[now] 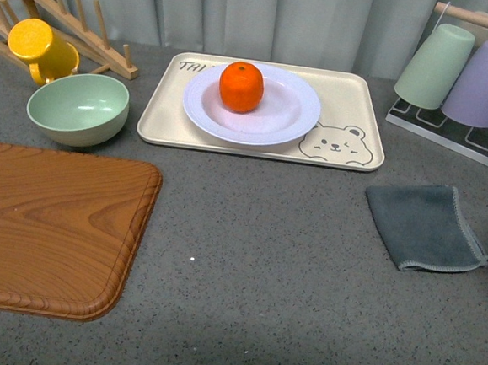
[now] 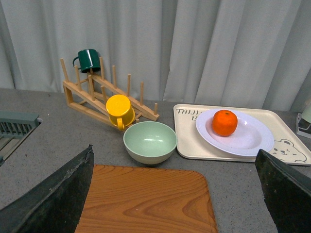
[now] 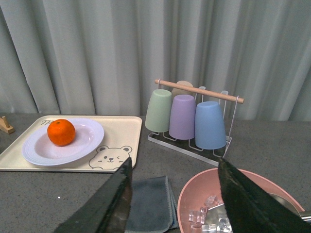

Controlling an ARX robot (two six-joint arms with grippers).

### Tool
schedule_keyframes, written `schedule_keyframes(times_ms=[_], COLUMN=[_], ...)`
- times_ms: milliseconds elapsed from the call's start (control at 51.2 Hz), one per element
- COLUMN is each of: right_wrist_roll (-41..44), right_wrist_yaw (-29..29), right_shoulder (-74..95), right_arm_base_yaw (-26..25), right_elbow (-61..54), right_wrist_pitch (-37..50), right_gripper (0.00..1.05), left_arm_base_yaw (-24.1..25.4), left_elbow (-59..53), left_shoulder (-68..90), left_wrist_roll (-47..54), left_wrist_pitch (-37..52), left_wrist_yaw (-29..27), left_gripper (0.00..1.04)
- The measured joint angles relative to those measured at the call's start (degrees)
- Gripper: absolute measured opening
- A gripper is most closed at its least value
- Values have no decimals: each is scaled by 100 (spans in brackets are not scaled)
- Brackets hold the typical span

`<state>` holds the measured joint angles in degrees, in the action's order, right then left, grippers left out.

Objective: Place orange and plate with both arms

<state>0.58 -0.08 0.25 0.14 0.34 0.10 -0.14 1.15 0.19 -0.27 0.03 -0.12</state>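
Nearest the front camera, a brown wood-grain cutting board with rounded corners is seen on the left of the grey speckled countertop, and a folded dark grey cloth lies on the right. Only a bit of the right gripper appears in the front view, at the right edge. In the left wrist view the left gripper is seen spread wide, its dark fingers at both lower corners with nothing between them. In the right wrist view the right gripper is likewise parted and empty above the cloth and a pink bowl holding ice cubes.

Further back, a mint-green bowl is set just beside a yellow mug hung on a wooden peg rack. Beside them, the beige rectangular bear-print tray carries the round pale lavender-white plate, and the glossy orange rests in the plate's well. At far right, inverted green, purple and blue cups are held on a wire rack.
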Motion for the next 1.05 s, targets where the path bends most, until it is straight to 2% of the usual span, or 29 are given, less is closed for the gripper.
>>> schedule_keyframes(times_ms=[117,215,293,1054], right_wrist_roll=[0,-7,-7,-7], right_wrist_yaw=[0,0,0,0], right_shoulder=[0,0,0,0], right_arm_base_yaw=[0,0,0,0], right_elbow=[0,0,0,0], right_wrist_pitch=[0,0,0,0], right_gripper=[81,97,95,96], left_arm_base_yaw=[0,0,0,0], left_elbow=[0,0,0,0], left_shoulder=[0,0,0,0], left_wrist_roll=[0,0,0,0], left_wrist_pitch=[0,0,0,0], left_wrist_yaw=[0,-2,0,0], left_gripper=[98,98,98,98])
